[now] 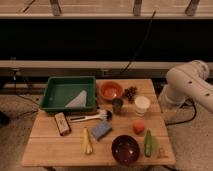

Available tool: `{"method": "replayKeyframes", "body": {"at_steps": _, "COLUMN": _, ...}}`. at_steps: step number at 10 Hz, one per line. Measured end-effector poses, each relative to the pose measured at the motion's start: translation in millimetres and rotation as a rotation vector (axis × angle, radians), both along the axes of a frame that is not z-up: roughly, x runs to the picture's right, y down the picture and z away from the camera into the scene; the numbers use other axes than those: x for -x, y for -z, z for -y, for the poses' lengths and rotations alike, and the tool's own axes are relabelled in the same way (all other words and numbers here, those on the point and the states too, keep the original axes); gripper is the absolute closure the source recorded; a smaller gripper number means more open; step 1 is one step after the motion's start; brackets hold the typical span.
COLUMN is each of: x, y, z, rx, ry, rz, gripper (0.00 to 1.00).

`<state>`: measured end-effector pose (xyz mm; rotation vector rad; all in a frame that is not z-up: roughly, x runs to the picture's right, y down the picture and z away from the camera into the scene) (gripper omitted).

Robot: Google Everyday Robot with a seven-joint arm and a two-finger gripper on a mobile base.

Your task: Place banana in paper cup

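The banana [86,141], small, slim and pale yellow, lies on the wooden table [50,150] near its front edge, left of centre. The white paper cup [142,105] stands upright at the right side of the table, next to a smaller dark cup [117,105]. The white robot arm [190,85] is folded at the right of the table, beyond its edge. The gripper is in view, hanging partly open below the arm's links. Nothing touches the banana or the paper cup.
A green tray [60,92] with a pale cloth sits back left. An orange bowl [110,90] and dark grapes [131,92] are at the back. A brush [90,117], blue sponge [101,130], snack bar [62,123], orange fruit [138,127], dark bowl [125,149] and green vegetable [148,143] lie in front.
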<state>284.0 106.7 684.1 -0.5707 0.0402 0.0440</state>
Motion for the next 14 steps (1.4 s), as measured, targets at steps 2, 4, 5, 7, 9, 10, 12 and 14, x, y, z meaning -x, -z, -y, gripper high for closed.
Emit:
{"method": "replayKeyframes", "body": {"at_steps": 2, "x": 0, "y": 0.0, "z": 0, "rx": 0.000, "ry": 0.000, "rz": 0.000, "gripper": 0.35}}
{"method": "replayKeyframes", "body": {"at_steps": 4, "x": 0, "y": 0.0, "z": 0, "rx": 0.000, "ry": 0.000, "rz": 0.000, "gripper": 0.35}}
{"method": "replayKeyframes", "body": {"at_steps": 5, "x": 0, "y": 0.0, "z": 0, "rx": 0.000, "ry": 0.000, "rz": 0.000, "gripper": 0.35}}
{"method": "replayKeyframes", "body": {"at_steps": 7, "x": 0, "y": 0.0, "z": 0, "rx": 0.000, "ry": 0.000, "rz": 0.000, "gripper": 0.35}}
{"method": "replayKeyframes", "body": {"at_steps": 9, "x": 0, "y": 0.0, "z": 0, "rx": 0.000, "ry": 0.000, "rz": 0.000, "gripper": 0.35}}
{"method": "replayKeyframes", "body": {"at_steps": 10, "x": 0, "y": 0.0, "z": 0, "rx": 0.000, "ry": 0.000, "rz": 0.000, "gripper": 0.35}}
{"method": "replayKeyframes", "body": {"at_steps": 12, "x": 0, "y": -0.1, "z": 0, "rx": 0.002, "ry": -0.006, "rz": 0.003, "gripper": 0.35}}
{"method": "replayKeyframes", "body": {"at_steps": 14, "x": 13, "y": 11.8, "z": -7, "rx": 0.025, "ry": -0.133, "rz": 0.008, "gripper": 0.35}}
